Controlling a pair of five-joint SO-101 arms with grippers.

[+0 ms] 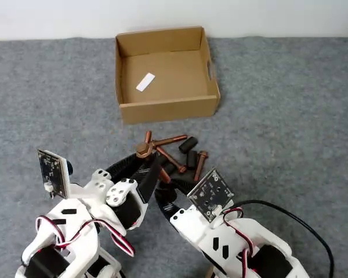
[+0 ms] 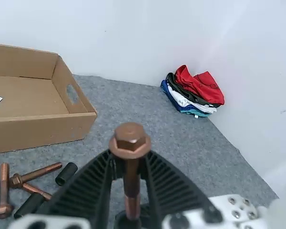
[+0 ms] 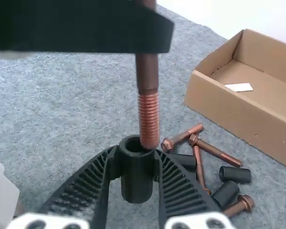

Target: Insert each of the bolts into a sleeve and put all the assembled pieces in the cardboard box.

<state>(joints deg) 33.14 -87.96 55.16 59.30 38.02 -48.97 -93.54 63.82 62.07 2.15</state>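
My left gripper [image 2: 129, 161] is shut on a copper bolt [image 2: 130, 143], held upright with its hex head on top. My right gripper [image 3: 136, 156] is shut on a black sleeve [image 3: 135, 174] directly beneath it. The bolt's threaded tip [image 3: 148, 119] sits just above the sleeve's open top. In the high view the held bolt [image 1: 143, 150] is at the near side of a pile of loose bolts [image 1: 170, 140] and black sleeves [image 1: 188, 144]. The open cardboard box [image 1: 165, 109] stands beyond the pile with a white slip of paper [image 1: 145, 81] inside.
Grey carpet covers the table. Loose bolts [image 3: 196, 143] and sleeves [image 3: 234, 174] lie between the grippers and the box [image 3: 238, 114]. A heap of folded clothes [image 2: 193, 90] sits against the far wall. A black cable [image 1: 304, 223] runs by the right arm.
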